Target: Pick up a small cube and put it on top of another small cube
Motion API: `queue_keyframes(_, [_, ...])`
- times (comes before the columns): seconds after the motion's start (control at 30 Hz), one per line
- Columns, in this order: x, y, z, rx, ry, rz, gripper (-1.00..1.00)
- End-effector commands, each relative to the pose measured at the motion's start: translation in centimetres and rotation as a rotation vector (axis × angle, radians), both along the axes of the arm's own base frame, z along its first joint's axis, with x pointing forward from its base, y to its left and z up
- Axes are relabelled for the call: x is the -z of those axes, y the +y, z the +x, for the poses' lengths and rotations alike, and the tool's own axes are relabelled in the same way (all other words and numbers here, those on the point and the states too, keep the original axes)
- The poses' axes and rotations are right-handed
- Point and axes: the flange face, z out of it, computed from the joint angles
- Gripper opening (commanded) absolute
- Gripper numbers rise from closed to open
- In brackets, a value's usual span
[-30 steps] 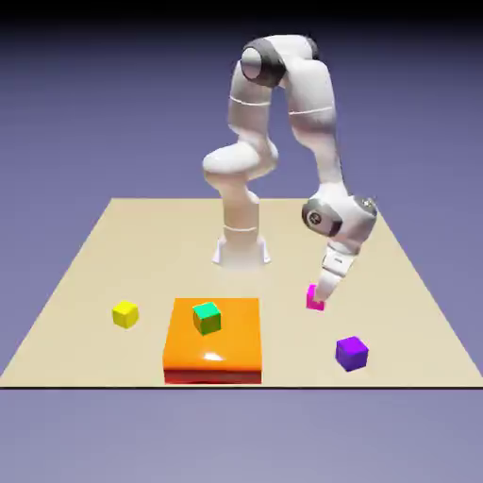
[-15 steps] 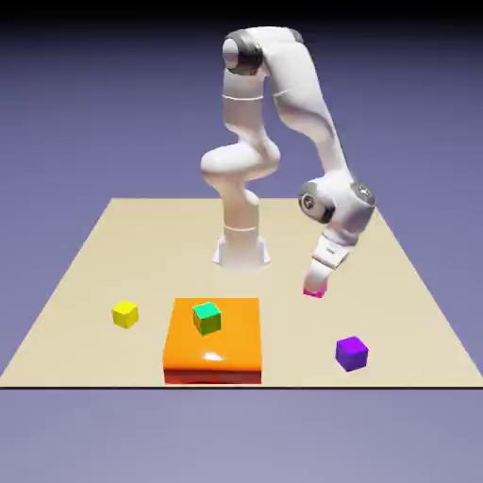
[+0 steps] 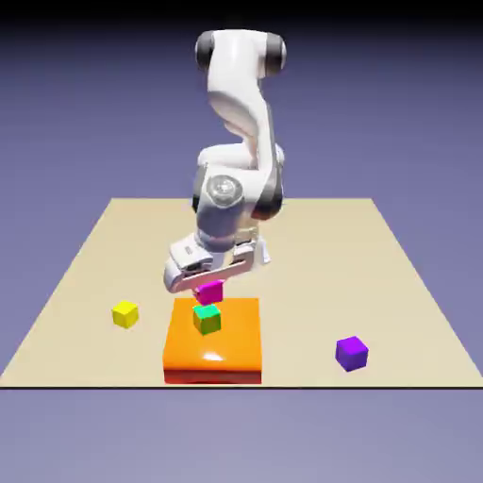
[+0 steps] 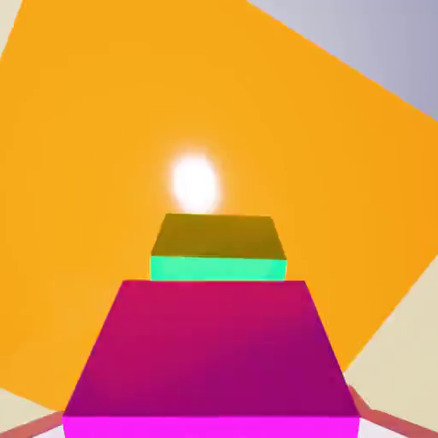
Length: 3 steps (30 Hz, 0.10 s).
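My gripper (image 3: 209, 286) is shut on the magenta-pink cube (image 3: 210, 291) and holds it in the air just above the green-topped cube (image 3: 207, 318). That cube has yellow-olive sides and stands on the large flat orange block (image 3: 236, 347). In the hand view the magenta cube (image 4: 212, 355) fills the lower middle and my fingertips show at its two sides, in the bottom corners. The green-topped cube (image 4: 219, 249) shows just beyond it, against the orange block (image 4: 103, 171). The two cubes look close but apart.
A plain yellow cube (image 3: 125, 314) lies on the table (image 3: 94, 245) at the exterior view's left. A darker purple cube (image 3: 351, 353) lies at the exterior view's right, near the front edge.
The arm has swung from the exterior view's right to the middle, carrying the magenta cube off the table and over the orange block.
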Motion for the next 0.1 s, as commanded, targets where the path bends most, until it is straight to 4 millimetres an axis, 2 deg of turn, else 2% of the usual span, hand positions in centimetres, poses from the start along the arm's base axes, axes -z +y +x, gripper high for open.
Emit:
queue_keyframes(0.0, [0.0,0.0,0.0,-0.001,-0.001,-0.002,1.00])
queue_keyframes(0.03, [0.0,0.0,0.0,-0.001,-0.001,-0.002,1.00])
queue_keyframes(0.07, [-1.5,0.2,0.4,-0.001,0.000,-0.003,1.00])
